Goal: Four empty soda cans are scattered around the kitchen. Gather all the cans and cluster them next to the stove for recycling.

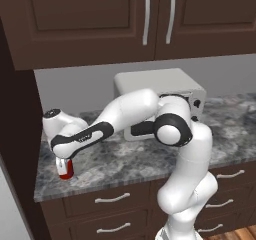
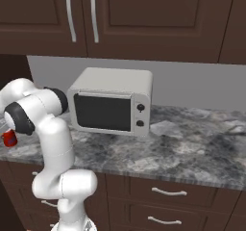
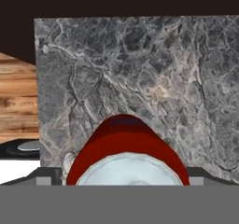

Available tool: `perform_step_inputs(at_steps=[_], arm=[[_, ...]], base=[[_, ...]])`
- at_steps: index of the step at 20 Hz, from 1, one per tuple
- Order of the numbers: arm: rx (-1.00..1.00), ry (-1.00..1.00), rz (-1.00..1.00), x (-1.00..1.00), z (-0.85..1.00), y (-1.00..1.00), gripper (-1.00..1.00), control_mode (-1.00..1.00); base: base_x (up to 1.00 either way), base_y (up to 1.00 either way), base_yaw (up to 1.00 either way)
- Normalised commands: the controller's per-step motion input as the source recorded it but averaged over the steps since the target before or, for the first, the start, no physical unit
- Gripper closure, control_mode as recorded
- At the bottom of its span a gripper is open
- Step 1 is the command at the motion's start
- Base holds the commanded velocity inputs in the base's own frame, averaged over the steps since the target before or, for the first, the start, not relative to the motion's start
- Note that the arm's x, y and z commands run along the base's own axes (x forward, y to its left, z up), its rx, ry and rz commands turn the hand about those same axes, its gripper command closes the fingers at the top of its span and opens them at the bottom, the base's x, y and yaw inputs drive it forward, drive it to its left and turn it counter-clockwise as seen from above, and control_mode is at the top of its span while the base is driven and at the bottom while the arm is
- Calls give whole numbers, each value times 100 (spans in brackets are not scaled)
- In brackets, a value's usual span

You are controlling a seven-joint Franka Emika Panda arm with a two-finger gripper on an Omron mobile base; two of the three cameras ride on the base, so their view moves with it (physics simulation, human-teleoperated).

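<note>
Soda can [image 3: 127, 148], red, upright, between wide-open gripper [image 1: 64, 168] fingers, ungrasped, at granite counter [image 3: 140, 73] left end; toaster oven [image 2: 111, 101] well apart behind; nothing crowds it

A grey marbled stone counter [image 1: 130, 161] carries a boxy grey toaster oven [image 2: 111, 100] set back near the wall, and a red soda can [image 1: 66, 170] standing upright near its front left corner.
</note>
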Motion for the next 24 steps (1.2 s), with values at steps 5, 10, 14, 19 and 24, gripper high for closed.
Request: perform_step_inputs(at_steps=[5, 10, 14, 19, 24], arm=[[0, 0, 0, 0, -2, 0, 100, -100], [0, -1, 0, -6, 30, -11, 100, -100], [0, -6, 0, -49, 40, -33, 100, -100], [11, -2, -7, -79, 35, -72, 100, -100], [21, -1, -10, -73, 21, -100, 100, -100]], base=[[0, 0, 0], [0, 0, 0], [0, 0, 0], [0, 0, 0], [0, 0, 0]])
